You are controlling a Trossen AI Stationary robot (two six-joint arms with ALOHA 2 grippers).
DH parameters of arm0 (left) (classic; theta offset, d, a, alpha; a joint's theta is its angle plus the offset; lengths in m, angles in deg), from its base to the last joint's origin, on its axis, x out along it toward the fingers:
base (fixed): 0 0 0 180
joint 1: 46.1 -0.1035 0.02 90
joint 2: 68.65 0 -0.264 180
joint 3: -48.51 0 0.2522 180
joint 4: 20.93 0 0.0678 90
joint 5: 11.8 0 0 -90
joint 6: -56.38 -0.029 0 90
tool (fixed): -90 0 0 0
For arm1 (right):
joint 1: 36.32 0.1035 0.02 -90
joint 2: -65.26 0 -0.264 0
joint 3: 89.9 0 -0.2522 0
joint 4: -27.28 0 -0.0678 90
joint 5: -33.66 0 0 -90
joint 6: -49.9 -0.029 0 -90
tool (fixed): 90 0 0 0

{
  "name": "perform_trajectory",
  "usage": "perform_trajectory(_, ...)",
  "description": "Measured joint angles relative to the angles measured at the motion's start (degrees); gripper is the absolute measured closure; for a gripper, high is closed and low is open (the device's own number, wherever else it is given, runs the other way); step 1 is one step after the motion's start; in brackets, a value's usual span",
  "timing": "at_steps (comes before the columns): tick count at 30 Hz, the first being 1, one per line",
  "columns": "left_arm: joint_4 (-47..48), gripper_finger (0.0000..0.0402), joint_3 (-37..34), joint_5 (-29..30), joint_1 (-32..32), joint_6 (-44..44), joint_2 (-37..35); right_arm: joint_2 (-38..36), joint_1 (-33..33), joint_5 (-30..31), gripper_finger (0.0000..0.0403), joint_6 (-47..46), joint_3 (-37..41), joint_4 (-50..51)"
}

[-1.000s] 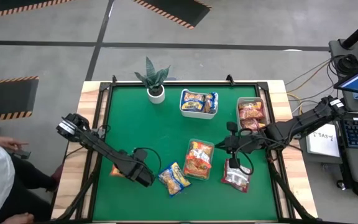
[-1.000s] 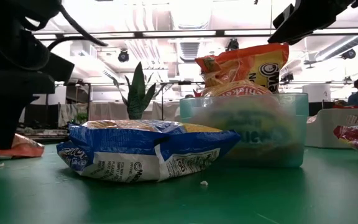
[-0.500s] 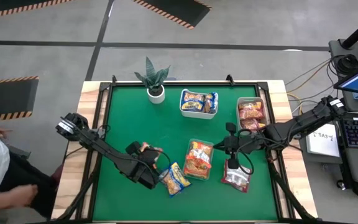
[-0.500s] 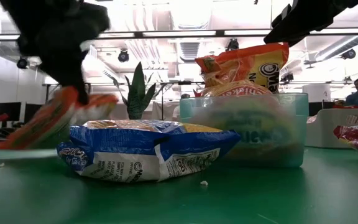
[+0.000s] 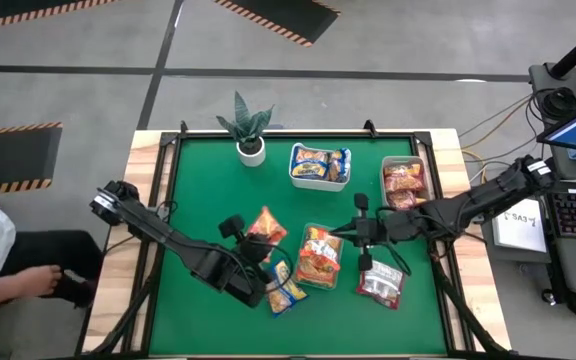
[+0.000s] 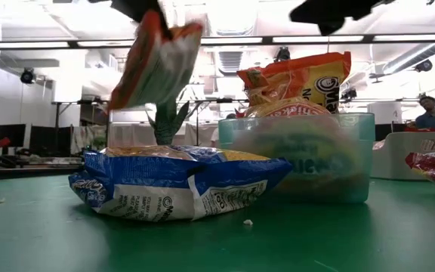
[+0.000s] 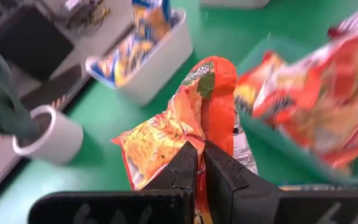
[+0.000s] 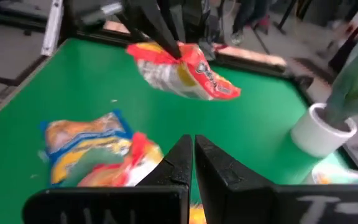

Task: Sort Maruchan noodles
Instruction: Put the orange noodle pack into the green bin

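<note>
My left gripper (image 5: 252,242) is shut on an orange noodle packet (image 5: 267,225), held in the air left of the clear tray (image 5: 305,272); the packet also shows in the low view (image 6: 155,60) and the right wrist view (image 8: 185,68). A yellow-and-blue packet (image 5: 286,291) lies flat on the green table below my left arm. A dark red-and-silver packet (image 5: 381,283) lies flat at the near right. My right gripper (image 5: 356,232) hovers shut and empty just right of the tray, with its fingers (image 8: 193,149) pointing toward the held packet. My left gripper pinches the orange packet by one end (image 7: 193,138) between its two fingers. The fingers (image 8: 166,37) come slanting down from the table's near left side. The packet is lifted clear of the table, tilted, and reaches out beyond the fingertips.
The clear tray holds orange packets (image 5: 320,250). A white tub (image 5: 320,166) with yellow-and-blue packets and a grey bin (image 5: 404,182) with red packets stand at the far right. A potted plant (image 5: 248,130) stands at the far side. A person's legs show left of the table.
My left gripper has shut on the orange packet, which lay at the table's near left. It has lifted the packet clear and carried it up and toward the clear tray, rolling its wrist. My right gripper has shifted slightly toward the left.
</note>
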Motion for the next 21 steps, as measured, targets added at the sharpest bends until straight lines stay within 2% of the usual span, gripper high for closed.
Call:
perform_trajectory(5, -2.02, 0.0402, 5.72, 0.64, -0.01, -8.67, 0.0, 3.57, -3.88, -6.9, 0.0367, 2.69, -3.95, -0.02)
perform_trajectory(10, -6.69, 0.0401, 9.29, -2.61, 0.02, -19.82, -0.02, 6.53, -5.7, -10.43, 0.0291, 7.58, -7.44, 0.55)
perform_trajectory(15, -16.67, 0.0401, 9.49, -8.2, -0.29, -31.14, -0.02, 9.42, -5.61, -11.24, 0.0212, 13.91, -10.75, 0.66)
perform_trajectory(17, -19.33, 0.0401, 9.49, -10.24, -0.71, -33.87, -0.04, 10.58, -5.63, -13.67, 0.0188, 16.29, -11.93, 0.88)
perform_trajectory(21, -20.26, 0.0401, 9.49, -10.55, -1.63, -34.89, -0.03, 13.08, -5.63, -18.57, 0.0159, 18.39, -15.01, 4.06)
